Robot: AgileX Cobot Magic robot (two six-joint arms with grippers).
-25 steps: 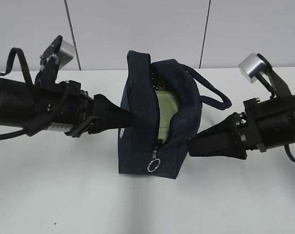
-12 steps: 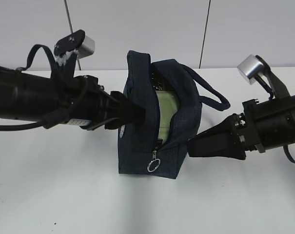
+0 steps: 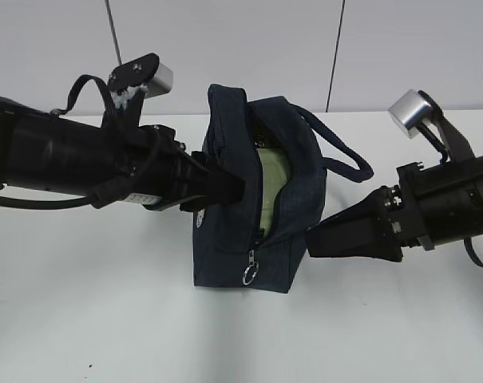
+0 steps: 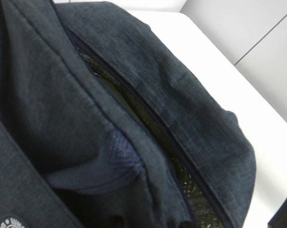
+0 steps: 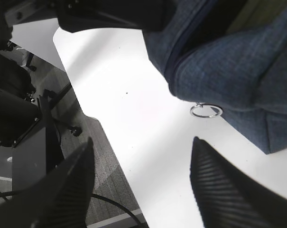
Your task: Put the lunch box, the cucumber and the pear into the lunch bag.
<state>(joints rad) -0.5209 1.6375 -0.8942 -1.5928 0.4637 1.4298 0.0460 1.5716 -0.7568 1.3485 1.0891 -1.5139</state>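
Note:
The navy lunch bag (image 3: 225, 239) stands upright mid-table with its zipper open. The pale green lunch box (image 3: 271, 187) shows inside the opening. The silver ring pull (image 3: 251, 272) hangs low on the front and also shows in the right wrist view (image 5: 206, 110). My left gripper (image 3: 235, 190) pushes into the bag's left flap at the opening; its tips are hidden in fabric. The left wrist view shows bag fabric (image 4: 181, 95) and dark lining, with the table and wall beyond. My right gripper (image 5: 142, 140) is open and empty, low beside the bag's right side (image 3: 314, 237). Cucumber and pear are not seen.
The bag's strap handle (image 3: 345, 159) loops out to the right above my right gripper. The white table (image 3: 105, 319) runs to a grey wall behind. The right wrist view shows the table edge (image 5: 98, 128), with floor and black equipment beyond it.
My left arm has moved right and slightly up, pushing its tip further onto the bag's left flap. The strap loop has sagged a little. The right arm has not moved.

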